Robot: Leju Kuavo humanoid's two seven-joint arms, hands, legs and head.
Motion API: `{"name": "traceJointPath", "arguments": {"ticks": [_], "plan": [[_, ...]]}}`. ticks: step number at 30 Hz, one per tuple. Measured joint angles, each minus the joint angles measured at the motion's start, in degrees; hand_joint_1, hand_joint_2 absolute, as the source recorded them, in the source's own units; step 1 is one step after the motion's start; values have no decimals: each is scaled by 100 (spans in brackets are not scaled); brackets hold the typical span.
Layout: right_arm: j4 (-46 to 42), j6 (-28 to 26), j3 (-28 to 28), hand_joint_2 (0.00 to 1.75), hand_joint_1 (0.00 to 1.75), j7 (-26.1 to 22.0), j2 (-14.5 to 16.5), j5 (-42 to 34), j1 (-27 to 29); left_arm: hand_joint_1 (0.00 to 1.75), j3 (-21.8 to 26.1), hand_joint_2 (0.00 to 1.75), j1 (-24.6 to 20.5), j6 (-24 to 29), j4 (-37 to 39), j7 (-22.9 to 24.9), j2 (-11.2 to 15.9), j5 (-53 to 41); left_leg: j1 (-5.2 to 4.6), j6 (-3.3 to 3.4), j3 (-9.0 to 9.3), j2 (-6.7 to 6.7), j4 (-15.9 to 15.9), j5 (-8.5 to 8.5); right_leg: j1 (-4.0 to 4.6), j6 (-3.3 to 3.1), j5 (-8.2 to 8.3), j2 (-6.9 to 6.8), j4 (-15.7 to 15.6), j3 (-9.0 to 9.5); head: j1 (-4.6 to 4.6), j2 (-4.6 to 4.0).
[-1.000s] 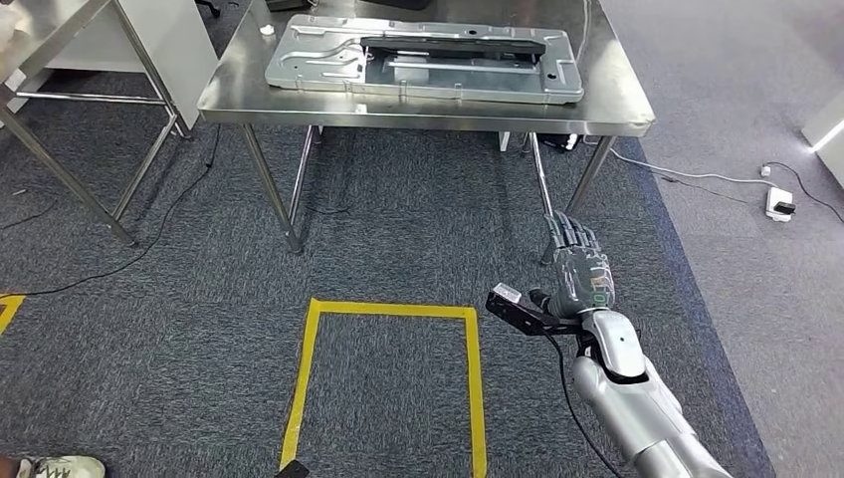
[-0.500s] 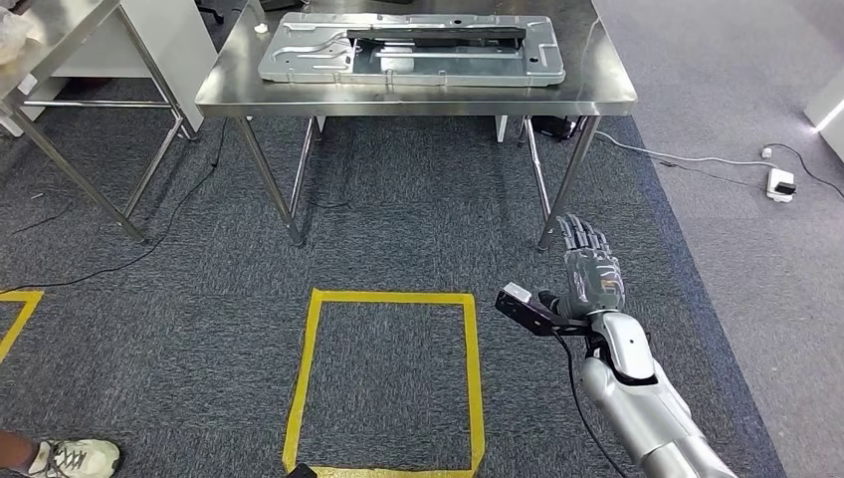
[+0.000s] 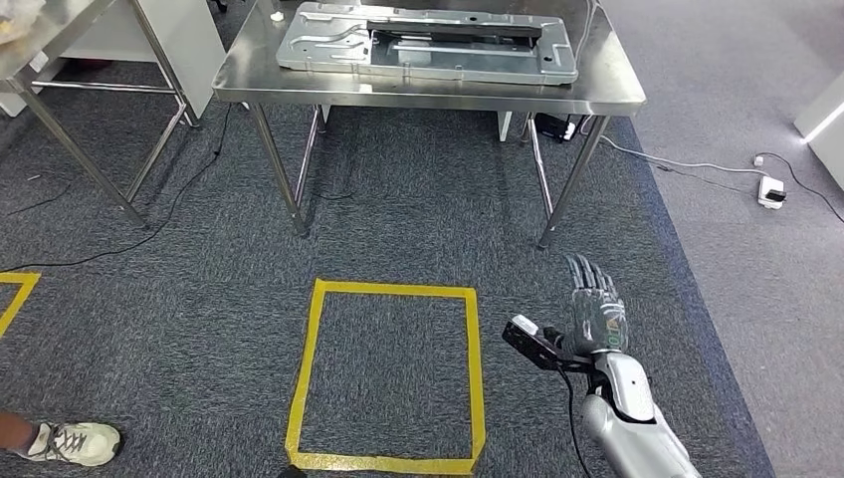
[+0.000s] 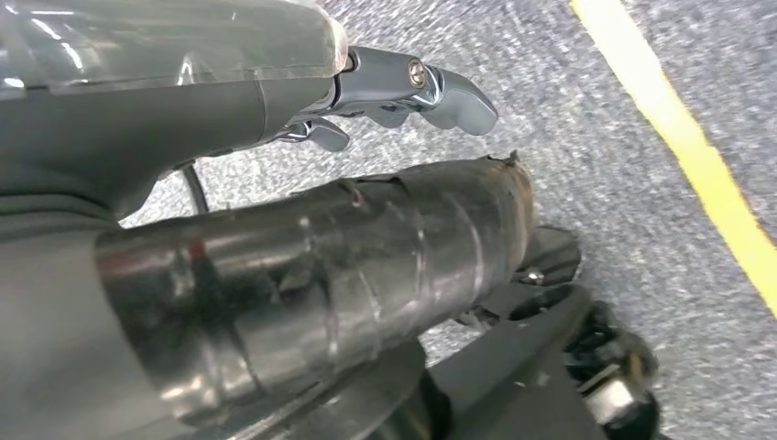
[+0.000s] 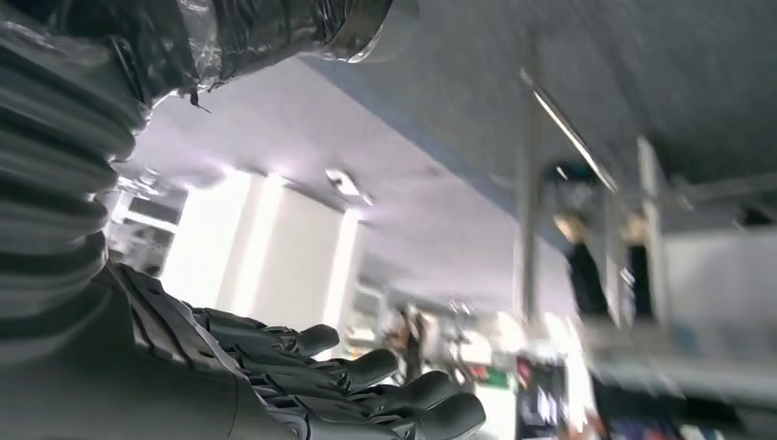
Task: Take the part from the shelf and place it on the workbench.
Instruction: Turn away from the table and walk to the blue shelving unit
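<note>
Part: a pressed metal panel (image 3: 428, 40) lies flat on the steel table (image 3: 597, 95), well apart from both hands; one black bar (image 3: 453, 33) sits along its middle. I take this panel to be the part, though no shelf is in sight to confirm it.
Right fingers: the fingers (image 5: 366, 385) are straight and a little apart, holding nothing.
Right hand: the right hand (image 3: 594, 314) is held out level over the carpet, beside the yellow tape square (image 3: 383, 373) and short of the nearest table leg (image 3: 569, 179).
Left fingers: metal fingertips (image 4: 431, 87) show against the carpet; I cannot tell whether they are spread or curled.
Left hand: the left hand (image 4: 275, 92) hangs near the floor, with nothing seen in it.
Step in hand: judging by the empty hands and the panel on the table, the placing looks done and the robot is standing clear.
Doing it well: arms low and close to the body, fingers loose, away from the table leg and the cable (image 3: 677, 171) on the floor.
Risk: a swinging hand could catch the table leg.
Count: one panel, one black bar, two tables (the second (image 3: 60, 40) at the far left), one full tape square plus a corner of another (image 3: 15, 294), one white plug block (image 3: 768, 191), one shoe (image 3: 75, 443) of a person.
</note>
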Motion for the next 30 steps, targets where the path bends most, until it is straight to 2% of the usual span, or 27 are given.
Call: {"name": "traceJointPath", "arguments": {"ticks": [1, 3, 4, 5, 8, 10, 11, 13, 14, 15, 16, 17, 19, 20, 21, 23, 25, 27, 29, 30], "plan": [[76, -46, -46, 175, 0, -22, 7, -7, 92, 0, 7, 0, 15, 4, 0, -1, 0, 1, -1, -6, -15, -4, 22, -1, -5, -4, 115, -1, -157, 107, 1, 0], [214, -144, -132, 175, 0, -73, 32, -22, 240, 0, 12, 0, 29, 9, 0, -4, -4, 1, -3, -29, -30, -6, 64, -18, -8, -39, 448, -5, -952, 558, 1, 0], [293, -191, -173, 175, 0, -102, 55, -34, 297, 0, 14, 0, 29, 12, 0, -7, -7, 2, -12, -49, -37, -4, 83, -28, 4, -63, 563, -6, -1318, 750, 0, 0], [379, -230, -214, 175, 0, -127, 79, -48, 348, 0, 16, 0, 27, 16, 0, -10, -10, 7, -21, -72, -45, -3, 94, -33, 18, -87, 614, -5, -1545, 863, -1, 0], [658, -303, -318, 175, 0, -185, 161, -73, 498, 0, 26, 0, 30, 24, 0, -17, -20, 23, -35, -153, -60, -1, 91, -28, 39, -150, 626, 2, -1628, 879, -2, 0], [817, -332, -360, 175, 0, -213, 230, -74, 554, 0, 29, 0, 32, 28, 0, -21, -25, 29, -29, -217, -125, -8, 219, -133, 7, -220, 663, -3, -1666, 874, -3, 0], [897, -346, -378, 175, 0, -225, 267, -76, 563, 0, 30, 0, 31, 32, 0, -22, -26, 31, -25, -245, -225, -11, 432, -276, -11, -254, 680, -6, -1685, 870, -5, 0], [1128, -388, -426, 175, 0, -274, 356, -85, 591, 0, 35, 0, 33, 39, 0, -21, -27, 34, -6, -284, -563, -12, 1163, -672, -15, -294, 695, -16, -1694, 854, -8, 0], [1254, -407, -450, 175, 0, -302, 395, -89, 618, 0, 38, 0, 39, 39, 0, -18, -27, 34, 2, -296, -726, -12, 1519, -816, -12, -300, 696, -22, -1691, 847, -8, 0], [1393, -421, -475, 175, 0, -332, 441, -91, 649, 0, 41, 0, 47, 39, 0, -14, -28, 35, 10, -306, -817, -10, 1726, -860, -9, -302, 697, -26, -1686, 842, -7, 0], [1533, -426, -504, 131, 0, -354, 480, -91, 677, 0, 45, 0, 54, 40, 0, -12, -28, 37, 16, -310, -803, -9, 1716, -792, -7, -301, 697, -24, -1678, 838, -7, 0], [1689, -430, -538, 87, 0, -367, 528, -91, 699, 0, 49, 0, 57, 41, 0, -11, -28, 40, 20, -306, -670, -9, 1471, -623, -8, -298, 695, -18, -1668, 837, -7, 0], [2060, -447, -622, 0, 0, -376, 644, -102, 742, 0, 58, 0, 49, 45, 0, -17, -28, 48, 19, -278, -246, -13, 659, -263, 0, -273, 684, -5, -1638, 835, -7, 0], [2228, -467, -662, 0, 0, -371, 691, -111, 772, 0, 64, 0, 41, 49, 0, -21, -28, 51, 11, -258, -86, -18, 340, -159, 9, -248, 680, -2, -1623, 830, -6, 0], [2383, -490, -699, 0, 0, -349, 732, -120, 803, 0, 71, 0, 38, 53, 0, -25, -28, 52, 2, -240, -5, -23, 169, -126, 17, -220, 680, -2, -1612, 823, -5, 0], [2662, -520, -761, 0, 0, -236, 793, -130, 853, 0, 90, 0, 44, 60, 0, -27, -28, 56, -13, -201, 3, -27, 119, -116, 22, -153, 697, -2, -1618, 816, -5, 0], [2987, -480, -835, 0, 0, 12, 854, -129, 920, 0, 107, 0, 49, 66, 0, -30, -36, 60, 2, -123, 5, -22, 80, -67, 5, -89, 632, 0, -1554, 797, -4, 0], [3316, -317, -897, 0, 0, 377, 896, -70, 1039, 0, 127, 0, 49, 73, 0, -37, -44, 61, 17, -50, -5, -22, 46, -23, -11, -41, 317, 3, -1114, 612, -2, 0], [3590, -122, -912, 0, 0, 712, 925, 17, 1199, 0, 152, 0, 69, 85, 0, -39, -45, 67, 5, -30, -31, -26, 49, -15, -13, -14, -71, 4, -377, 280, -2, 0], [3703, -57, -914, 0, 0, 829, 938, 45, 1290, 0, 164, 0, 84, 92, 0, -39, -45, 73, -2, -28, -40, -27, 54, -15, -14, -8, -154, 4, -122, 168, -2, 0]]}}
